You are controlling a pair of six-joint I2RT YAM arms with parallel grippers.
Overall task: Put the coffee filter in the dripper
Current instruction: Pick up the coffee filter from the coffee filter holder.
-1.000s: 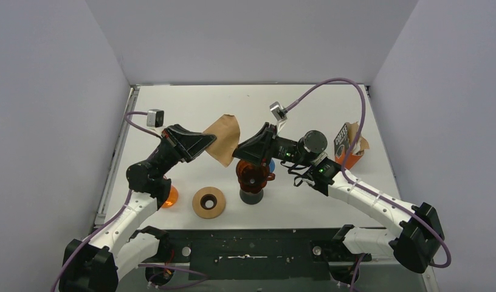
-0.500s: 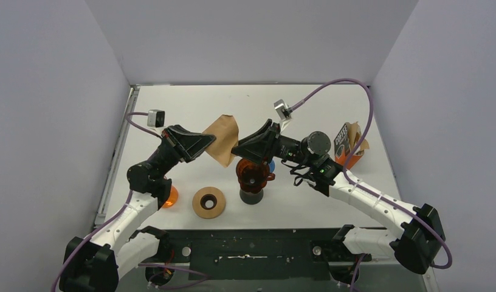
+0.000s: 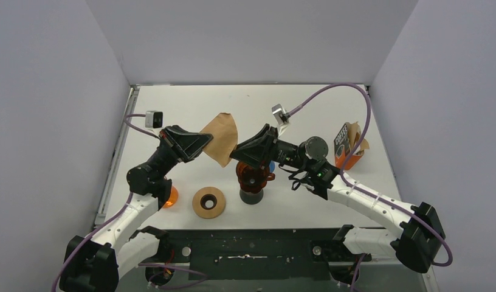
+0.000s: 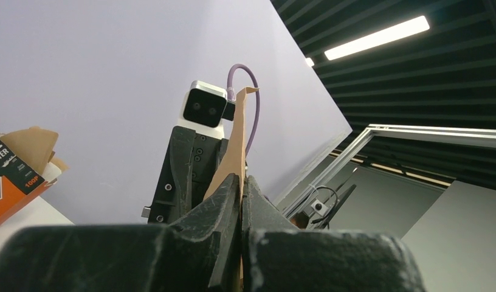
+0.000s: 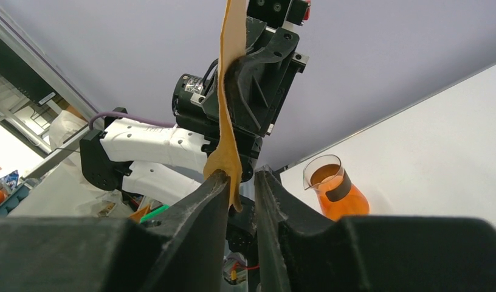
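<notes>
Two arms reach out from the near edge of the surface. Closest to them lie a wooden ring and, to its left, a glass beaker of orange liquid, partly under the left arm. Just right of the ring stands the dripper, orange-red on a dark base, with no paper in its mouth. Above it and slightly behind hangs the coffee filter, a flat brown paper held on edge in the air between the two tools. The left tool is clamped tight on the filter's left side, and its wrist view shows the paper rising from between closed fingers. The right tool has its jaws a little apart, with the filter's lower corner hanging in the gap; it brushes one finger but does not look pinched. The step in hand seems to be taking that free corner so the paper can be steadied or spread before it goes down. To do this well, the right jaws should close only once the corner sits squarely between them. They should close gently, since thin paper tears if the two tools pull against each other. The cone's point should then be brought over the dripper's mouth and lowered straight. Farther off to the right, a filter box stands well apart from all this.
</notes>
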